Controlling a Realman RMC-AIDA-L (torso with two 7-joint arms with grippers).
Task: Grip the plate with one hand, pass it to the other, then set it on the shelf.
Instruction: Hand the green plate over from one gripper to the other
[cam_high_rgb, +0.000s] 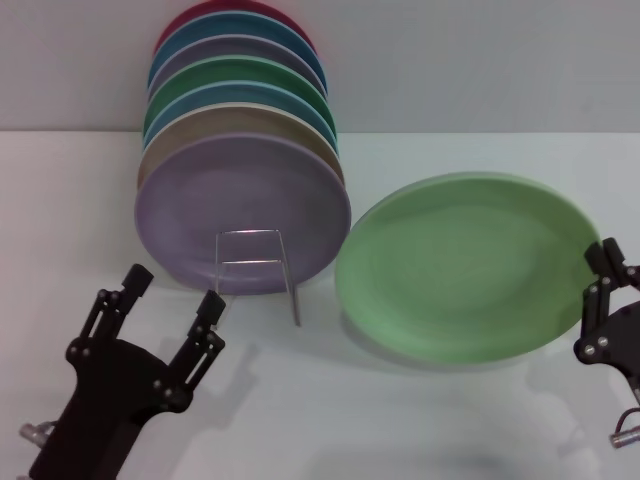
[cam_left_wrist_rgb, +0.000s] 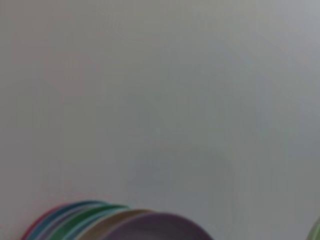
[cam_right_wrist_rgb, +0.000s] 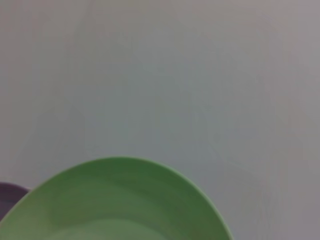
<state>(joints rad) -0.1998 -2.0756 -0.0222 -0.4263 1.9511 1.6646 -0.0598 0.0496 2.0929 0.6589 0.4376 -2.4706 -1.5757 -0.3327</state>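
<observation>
The light green plate (cam_high_rgb: 465, 265) is at the right of the head view, tilted and raised off the white table, with its shadow beneath it. My right gripper (cam_high_rgb: 608, 262) is at the plate's right edge and shut on its rim. The plate's top edge fills the bottom of the right wrist view (cam_right_wrist_rgb: 115, 205). The silver wire shelf (cam_high_rgb: 250, 262) stands at the centre left, loaded with several upright plates. My left gripper (cam_high_rgb: 176, 290) is open and empty, low at the front left, just in front of the shelf.
A lavender plate (cam_high_rgb: 240, 200) is the front one in the shelf, with tan, blue, dark green and red plates behind it. Their tops show in the left wrist view (cam_left_wrist_rgb: 125, 225). The white table (cam_high_rgb: 320, 420) runs back to a grey wall.
</observation>
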